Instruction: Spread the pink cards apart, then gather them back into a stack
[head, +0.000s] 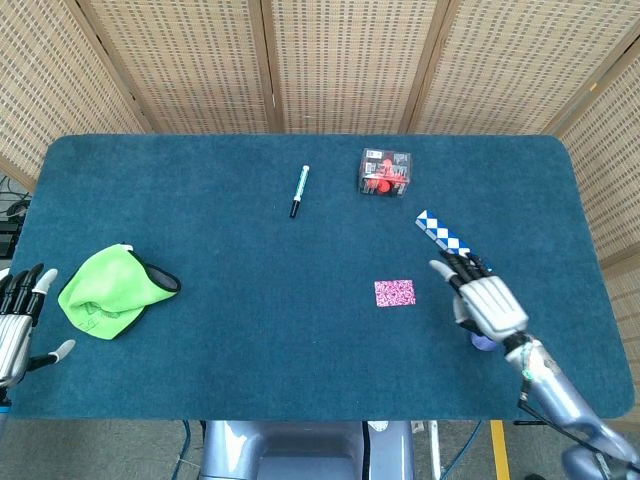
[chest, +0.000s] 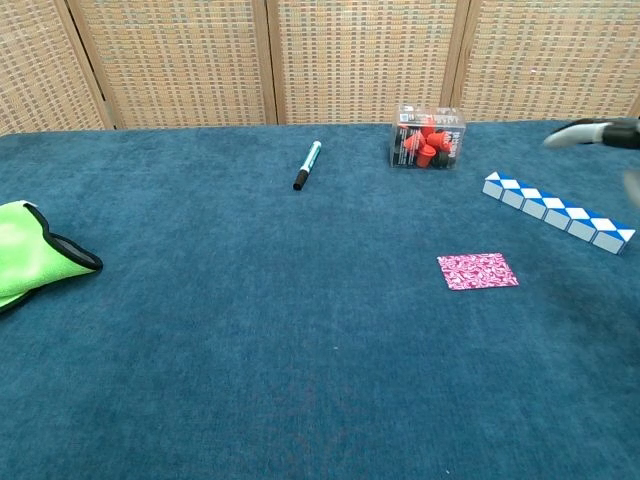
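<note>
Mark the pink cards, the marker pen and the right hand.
pink cards (head: 395, 292), head view, middle of top card.
marker pen (head: 299, 190), head view, mid-barrel.
right hand (head: 487, 306), head view, back of hand.

– What lies along the far side of the blue table (head: 200, 340)?
– A pen (head: 299, 190), and right of it a clear box (head: 384, 172) of red pieces
– And nearer?
– A green cloth (head: 108, 291) at the left edge, a blue-and-white snake puzzle (chest: 557, 211) at the right

overhead head view, low chest view
</note>
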